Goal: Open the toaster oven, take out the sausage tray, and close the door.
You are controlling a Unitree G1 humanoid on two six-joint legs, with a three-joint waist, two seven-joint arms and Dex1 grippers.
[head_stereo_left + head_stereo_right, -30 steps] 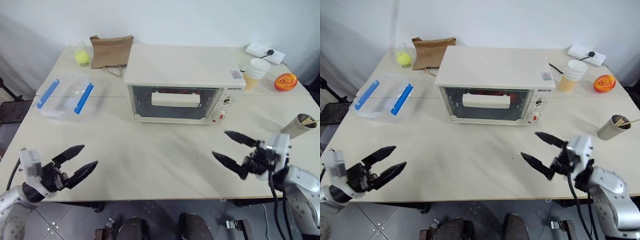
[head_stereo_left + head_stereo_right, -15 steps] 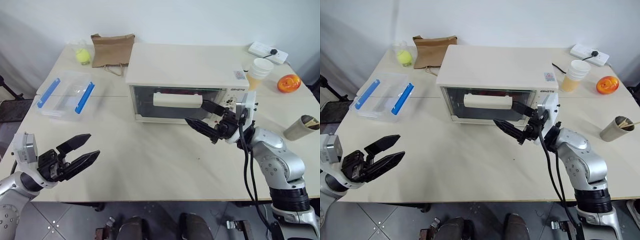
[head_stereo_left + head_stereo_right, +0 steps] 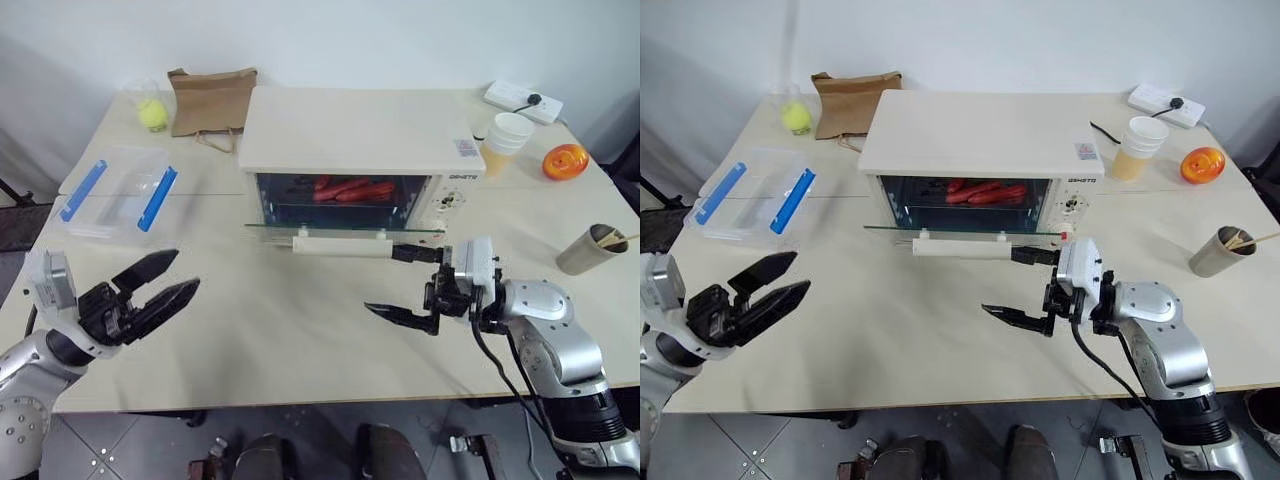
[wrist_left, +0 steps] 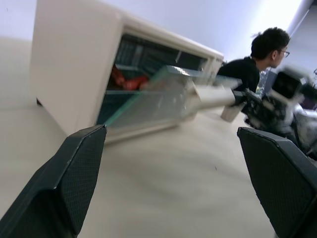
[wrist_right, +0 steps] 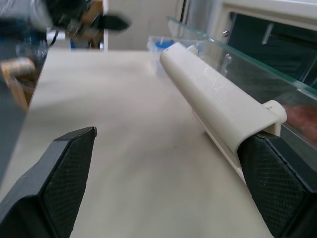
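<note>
Beyond the right pincer (image 3: 408,282), inside the toaster oven (image 3: 360,158), the sausage tray (image 3: 352,194) is sitting on the rack, its long axis running side to side, parallel to the oven's front. Three red, smooth, cylindrical sausages are lying lengthwise on it; the metal under them is showing too dimly to describe.

The door (image 3: 340,232) is standing only partly open, a clear glass pane projecting toward the robot, with its cream bar handle (image 3: 342,246) at the free edge. In the right wrist view the handle (image 5: 208,96) is a rounded matte plastic bar on end brackets.

The right pincer is hanging spread wide, clamping nothing; its upper finger is lying just beside the handle's right end and its lower finger is hovering over the worktop (image 3: 290,330). Contact with the handle cannot be told.

The left pincer (image 3: 160,285) is also gaping, empty, well apart from the oven on its left. By judgement the right arm is the nearer one to the tray, which is lying past the partly lowered door, so the reach needs to go over the glass.

The oven shell is cream-white, boxy, flat-topped. The worktop is pale, smooth and matte.
</note>
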